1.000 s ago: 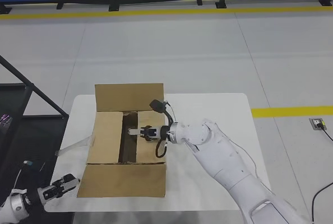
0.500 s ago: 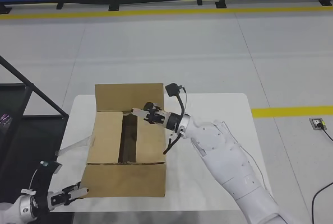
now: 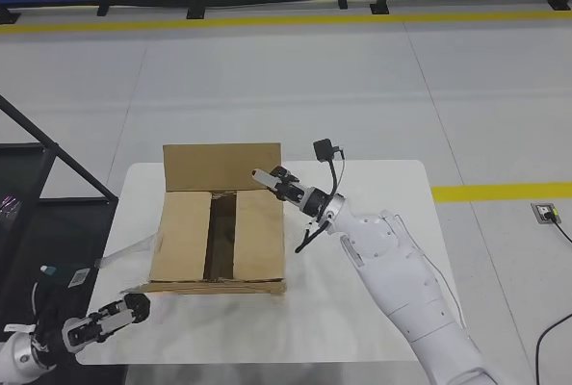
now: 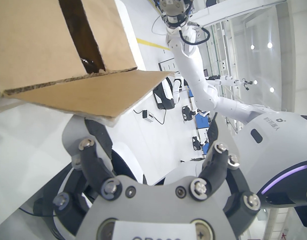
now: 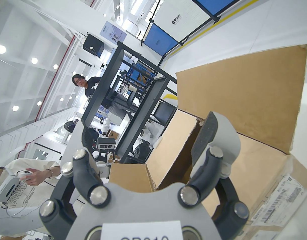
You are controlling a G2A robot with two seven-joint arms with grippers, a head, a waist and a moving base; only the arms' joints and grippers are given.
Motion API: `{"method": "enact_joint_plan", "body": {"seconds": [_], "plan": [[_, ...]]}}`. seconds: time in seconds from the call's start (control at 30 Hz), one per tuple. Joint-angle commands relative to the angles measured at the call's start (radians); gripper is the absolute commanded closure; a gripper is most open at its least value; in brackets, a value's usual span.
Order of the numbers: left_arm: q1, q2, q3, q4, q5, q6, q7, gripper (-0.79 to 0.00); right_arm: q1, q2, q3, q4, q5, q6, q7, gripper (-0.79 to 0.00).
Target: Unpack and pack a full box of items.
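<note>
now both empty: right gripper point(image 3: 265, 176), spread, over the far right corner of the box point(image 3: 185, 241); left gripper point(image 3: 137, 305), spread, at the near left corner of the box.

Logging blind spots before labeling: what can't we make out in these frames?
1. Inside of the box: top view, the slot between the flaps is dark; wrist views, cardboard blocks it.
2. Left gripper touching the front flap or not: left wrist view, the flap covers one fingertip.
3. Label print: right wrist view, too small to read.
</note>
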State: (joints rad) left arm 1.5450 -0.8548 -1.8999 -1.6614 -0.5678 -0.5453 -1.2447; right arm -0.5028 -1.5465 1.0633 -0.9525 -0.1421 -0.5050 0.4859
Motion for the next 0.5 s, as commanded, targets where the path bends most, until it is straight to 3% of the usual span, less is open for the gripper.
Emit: {"method": "enact_joint_plan", "body": {"seconds": [0.0,0.07,0.17,0.3,0.47], "plan": [[-0.001,0.000,-0.004,-0.021,-0.003,0.009,0.017,-0.785,0.000,0.000,0.000,0.000,0.000,0.000,0.000,-0.785],[-0.004,-0.001,-0.006,-0.037,0.013,0.016,0.048,-0.785,-0.009,0.000,0.003,-0.001,0.006,0.011,-0.014,-0.785],[-0.018,-0.002,0.006,-0.055,0.041,0.060,0.107,-0.785,-0.007,-0.004,-0.001,0.016,-0.027,0.117,-0.078,-0.785],[-0.049,-0.005,0.032,-0.072,0.123,0.142,0.252,-0.785,0.048,-0.022,-0.028,0.109,-0.066,0.216,-0.170,-0.785],[-0.092,-0.011,0.087,-0.070,0.176,0.208,0.354,-0.785,0.130,-0.047,-0.044,0.270,-0.020,0.167,-0.194,-0.785]]}}
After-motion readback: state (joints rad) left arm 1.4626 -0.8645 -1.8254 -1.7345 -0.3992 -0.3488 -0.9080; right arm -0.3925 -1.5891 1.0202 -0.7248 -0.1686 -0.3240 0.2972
